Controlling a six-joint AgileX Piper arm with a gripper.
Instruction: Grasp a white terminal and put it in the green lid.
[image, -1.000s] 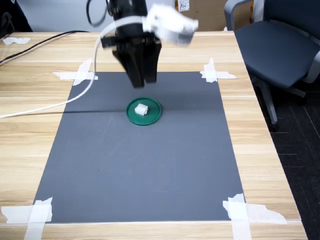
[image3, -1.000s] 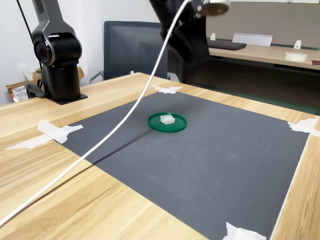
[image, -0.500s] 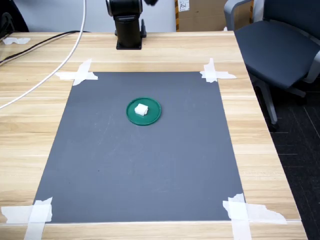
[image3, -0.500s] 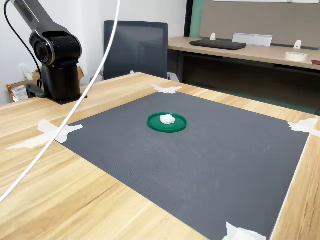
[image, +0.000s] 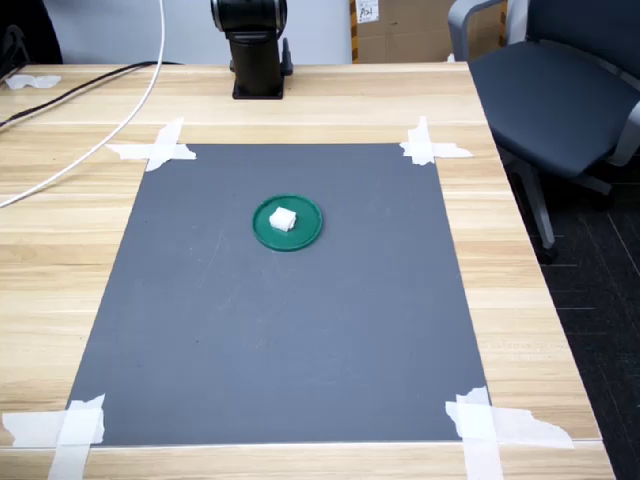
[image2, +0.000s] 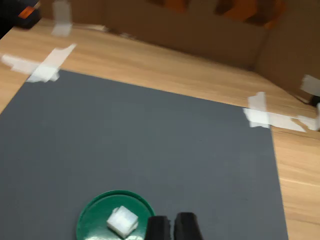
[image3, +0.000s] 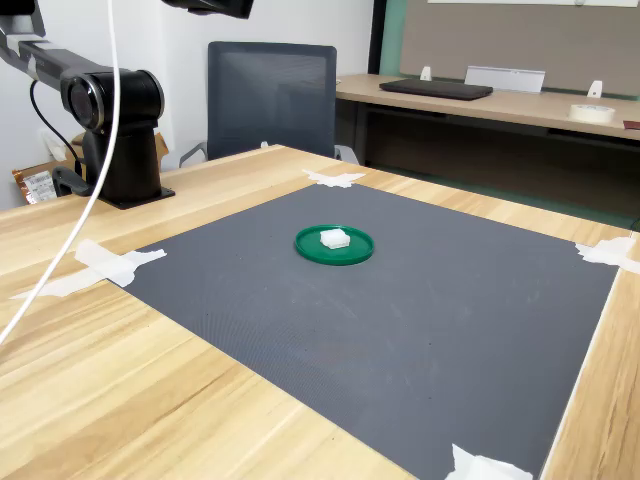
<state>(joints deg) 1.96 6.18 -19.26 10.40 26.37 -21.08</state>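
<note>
Your gripper (image2: 171, 227) shows in the wrist view, as two dark fingertips close side by side with just a sliver of gap between them, pinching nothing and touching nothing. It hangs high above the mat, out of sight in the first exterior view and partly in sight at the top edge of the second.

The white terminal (image: 283, 219) lies inside the green lid (image: 308, 230), a little off the middle, resting flat on the lid's floor and well within the rim. In the second exterior view the same holds: the small white block (image3: 334, 238) sits in the green disc (image3: 355, 252).

The lid itself rests on the dark grey mat (image: 300, 330), toward the end nearer the arm's black base (image: 257, 60), with the mat's corners held down by white tape (image: 153, 150) on the wooden table (image: 530, 300). A white cable (image: 80, 160) trails over the table on the first exterior view's left.

Judging from this, your placing step looks done; what is left is clearing away. Your next move calls only for parking the arm without letting that cable drag across the lid.
</note>
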